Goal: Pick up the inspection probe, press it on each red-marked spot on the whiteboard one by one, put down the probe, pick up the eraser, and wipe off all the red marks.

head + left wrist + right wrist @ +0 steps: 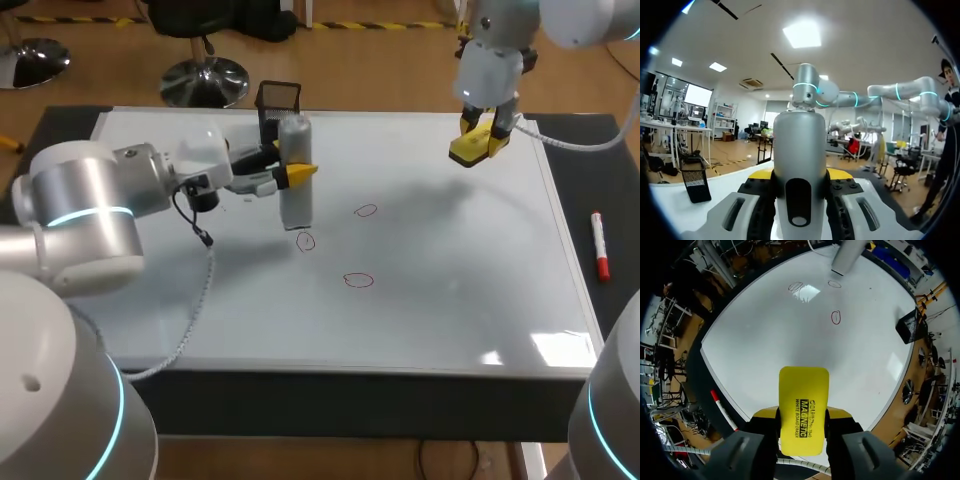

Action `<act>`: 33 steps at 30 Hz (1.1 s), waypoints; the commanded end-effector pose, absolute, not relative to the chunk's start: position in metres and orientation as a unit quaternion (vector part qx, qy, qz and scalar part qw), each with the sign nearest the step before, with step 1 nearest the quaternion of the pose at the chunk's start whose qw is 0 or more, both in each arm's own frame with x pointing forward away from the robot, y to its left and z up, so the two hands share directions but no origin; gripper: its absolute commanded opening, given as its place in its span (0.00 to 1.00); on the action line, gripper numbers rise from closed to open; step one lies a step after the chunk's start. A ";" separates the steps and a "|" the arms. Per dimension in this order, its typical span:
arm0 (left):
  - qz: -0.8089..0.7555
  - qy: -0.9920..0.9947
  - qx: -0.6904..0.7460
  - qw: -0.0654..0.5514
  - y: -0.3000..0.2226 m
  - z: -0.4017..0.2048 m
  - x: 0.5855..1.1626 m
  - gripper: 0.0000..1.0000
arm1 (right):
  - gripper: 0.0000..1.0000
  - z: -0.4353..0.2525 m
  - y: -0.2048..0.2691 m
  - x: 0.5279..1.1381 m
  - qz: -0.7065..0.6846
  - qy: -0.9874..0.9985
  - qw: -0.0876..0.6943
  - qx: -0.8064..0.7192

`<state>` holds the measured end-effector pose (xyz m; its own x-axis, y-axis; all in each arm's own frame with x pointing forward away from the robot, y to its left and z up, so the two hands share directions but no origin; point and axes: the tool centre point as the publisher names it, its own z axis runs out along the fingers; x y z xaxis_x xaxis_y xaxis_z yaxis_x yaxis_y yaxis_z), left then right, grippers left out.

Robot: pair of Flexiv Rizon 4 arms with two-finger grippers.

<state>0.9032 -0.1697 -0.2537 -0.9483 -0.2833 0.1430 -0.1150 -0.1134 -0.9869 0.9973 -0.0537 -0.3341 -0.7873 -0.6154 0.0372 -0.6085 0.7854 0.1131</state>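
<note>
**Views.** Only the head view takes in both arms and the whole whiteboard [450,260]. The left wrist view shows the inspection probe [799,165] close up as a silver cylinder with a dark slot in its side, a detail not seen from above; it shows no marks. The right wrist view shows the broad yellow face of the eraser [803,410], with the board well below it.

**Count, left to right.**
- One black mesh holder [279,100] at the board's far edge, behind the probe.
- One probe.
- Three red marks, all rings near the board's middle: first mark [305,241], second mark [358,281], third mark [366,211].
- One eraser.
- One red marker [599,245], lying on the dark table beside the board's right edge.

**Pose.**
- The left arm [80,215] comes in low from the left with its wrist level. The left gripper [290,172] points sideways, and its fingers clamp the upright probe from both sides.
- The probe's lower end is just beside the first mark; whether it touches the board cannot be told.
- The right arm [520,30] comes down from the far right corner. The right gripper [485,140] points downward above the board's far right part, closed on the eraser and well apart from the marks.
</note>
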 end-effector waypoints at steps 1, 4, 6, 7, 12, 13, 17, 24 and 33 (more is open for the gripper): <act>-0.740 0.660 -0.129 0.037 -0.171 -0.261 0.906 0.00 | 0.00 -0.333 -0.054 0.998 -0.045 -0.944 0.038 0.325; -0.746 0.653 -0.123 0.031 -0.173 -0.262 0.905 0.00 | 0.00 -0.333 -0.054 0.998 -0.045 -0.944 0.038 0.325; -0.751 0.649 -0.120 0.030 -0.174 -0.264 0.905 0.00 | 0.00 -0.333 -0.054 0.998 -0.045 -0.944 0.038 0.325; -0.755 0.644 -0.118 0.030 -0.173 -0.265 0.905 0.00 | 0.00 -0.333 -0.054 0.998 -0.045 -0.944 0.038 0.325; -0.757 0.643 -0.113 0.026 -0.176 -0.272 0.901 0.00 | 0.00 -0.333 -0.054 0.998 -0.045 -0.944 0.038 0.325; -0.757 0.643 -0.113 0.025 -0.177 -0.274 0.901 0.00 | 0.00 -0.333 -0.054 0.998 -0.045 -0.944 0.038 0.325; -0.759 0.641 -0.111 0.022 -0.178 -0.280 0.899 0.00 | 0.00 -0.333 -0.054 0.998 -0.045 -0.944 0.038 0.325; -0.764 0.637 -0.101 0.025 -0.181 -0.286 0.897 0.00 | 0.00 -0.333 -0.054 0.998 -0.045 -0.944 0.038 0.325; -0.762 0.641 -0.084 0.029 -0.183 -0.289 0.896 0.00 | 0.00 -0.333 -0.054 0.998 -0.045 -0.944 0.038 0.325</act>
<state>0.8933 -0.1827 -0.2878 -0.9828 -0.1593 0.0933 -0.0654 -0.1724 -0.9829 0.9974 -0.0537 -0.3342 -0.7874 -0.6153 0.0373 -0.6085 0.7855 0.1128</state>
